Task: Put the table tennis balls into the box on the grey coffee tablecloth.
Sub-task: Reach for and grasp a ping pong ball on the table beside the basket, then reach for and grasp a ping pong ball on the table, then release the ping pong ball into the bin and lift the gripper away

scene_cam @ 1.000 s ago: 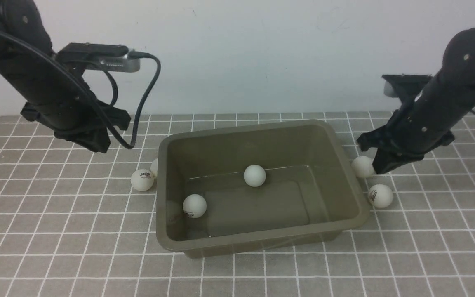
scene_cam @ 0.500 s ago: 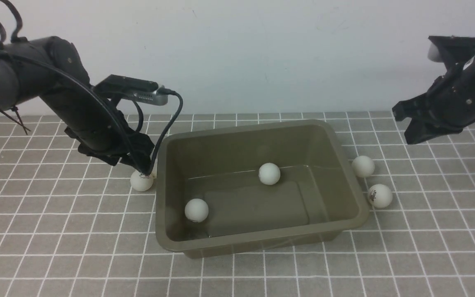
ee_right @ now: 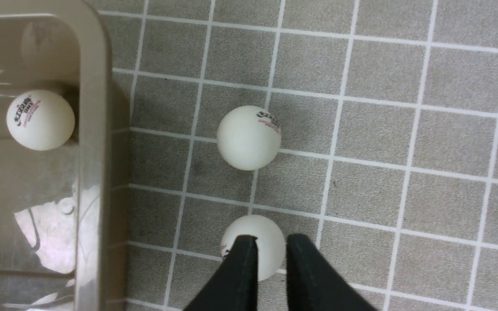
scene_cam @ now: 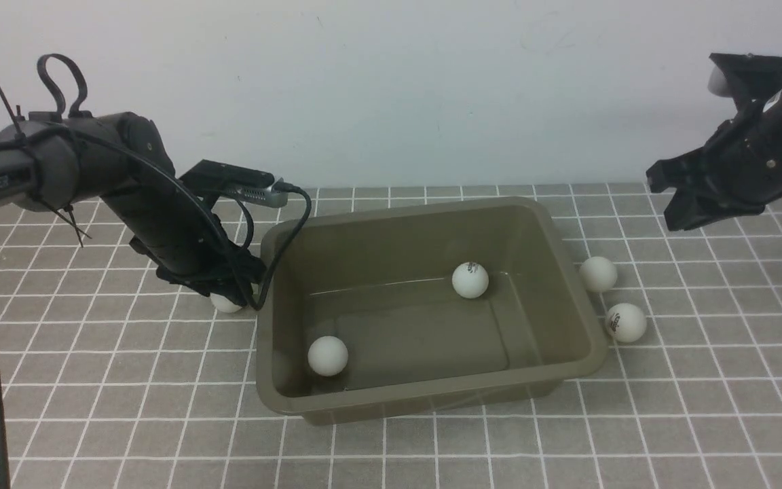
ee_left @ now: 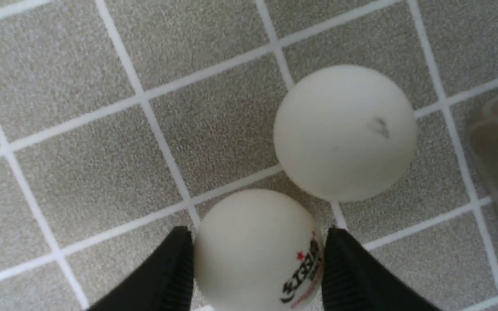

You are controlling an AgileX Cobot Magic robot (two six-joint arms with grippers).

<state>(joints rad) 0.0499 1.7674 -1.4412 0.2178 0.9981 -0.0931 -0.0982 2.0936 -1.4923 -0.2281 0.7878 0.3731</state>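
The olive-brown box (scene_cam: 404, 212) stands mid-table on the grey coffee tablecloth (scene_cam: 92, 380). Two table tennis balls lie inside it, one (scene_cam: 470, 280) toward the far right and one (scene_cam: 328, 355) at the near left. Two more balls (scene_cam: 598, 274) (scene_cam: 626, 322) rest on the cloth right of the box. My left gripper (scene_cam: 231, 295) is down at the box's left side, shut on a lettered ball (ee_left: 249, 242) that still sits on the cloth, with a plain ball (ee_left: 346, 131) just beyond. My right gripper (scene_cam: 676, 221) hangs high at the right, narrowly open and empty, above a ball (ee_right: 253, 224).
The box's rim (ee_right: 95, 129) runs close beside the right-hand balls, and its left wall is a short way from my left gripper's fingers (ee_left: 175, 268). A black cable loops from the left wrist camera (scene_cam: 238, 182) toward the box corner. A pale wall closes the far side.
My left arm came down and its fingers closed around the ball left of the box. My right arm rose away from the right-hand balls. The far ball in the box rolled right.
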